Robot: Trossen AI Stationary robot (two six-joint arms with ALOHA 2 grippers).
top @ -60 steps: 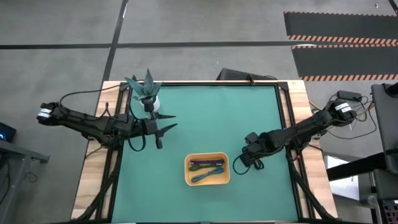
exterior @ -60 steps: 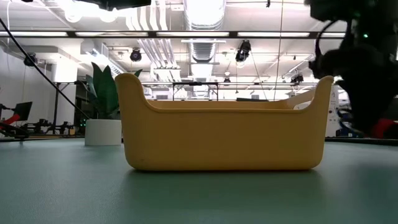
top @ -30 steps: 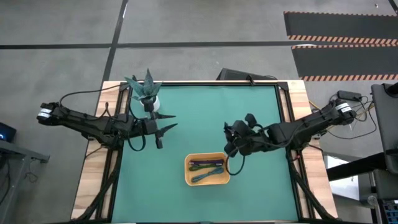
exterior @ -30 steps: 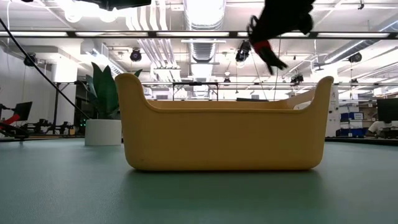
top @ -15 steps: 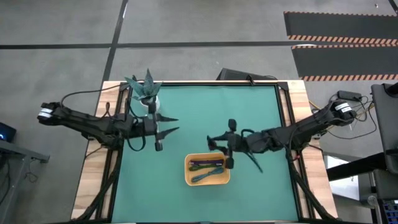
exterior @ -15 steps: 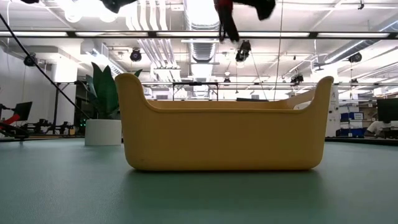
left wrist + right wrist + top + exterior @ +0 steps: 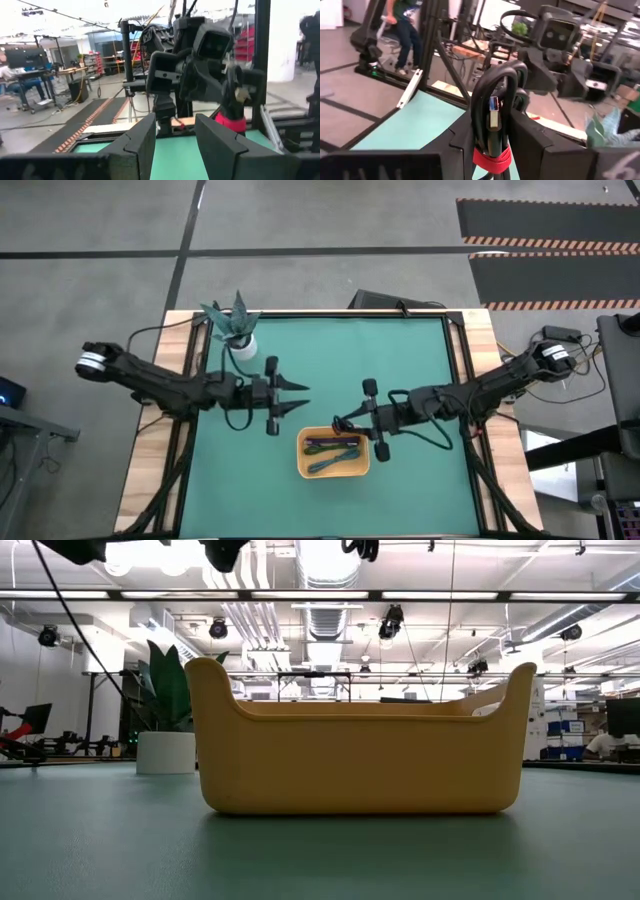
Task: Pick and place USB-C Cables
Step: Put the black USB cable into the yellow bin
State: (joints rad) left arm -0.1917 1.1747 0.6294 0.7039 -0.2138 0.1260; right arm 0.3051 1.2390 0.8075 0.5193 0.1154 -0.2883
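Observation:
My right gripper [image 7: 343,423] hovers high above the far right corner of the orange tray [image 7: 303,455], shut on the black cable bundle with the red band [image 7: 491,125]. Three other bundles, purple [image 7: 322,444], green [image 7: 347,443] and teal [image 7: 335,461], lie on the tray floor. My left gripper [image 7: 298,397] is open, in the air left of the tray's far side, pointing toward the right gripper. The low view shows the tray's wall [image 7: 360,755], and the cables inside are hidden there. My right gripper pinches the black bundle between its two fingers at the red band [image 7: 491,159]. The bundle lies along the fingers, and its loops [image 7: 495,82] stick out past the fingertips. It is lifted clear of the table and the tray.
A small potted plant [image 7: 238,332] stands at the table's far left corner. Wooden borders and dark frame rails [image 7: 462,380] run along both sides of the green mat. Open mat lies to the tray's left, right and near sides.
My right gripper has lifted the black bundle off the mat right of the tray, carried it up and toward the table's left, turned its wrist and come over the tray's far right corner. My left gripper has moved toward the right, closer to the tray.

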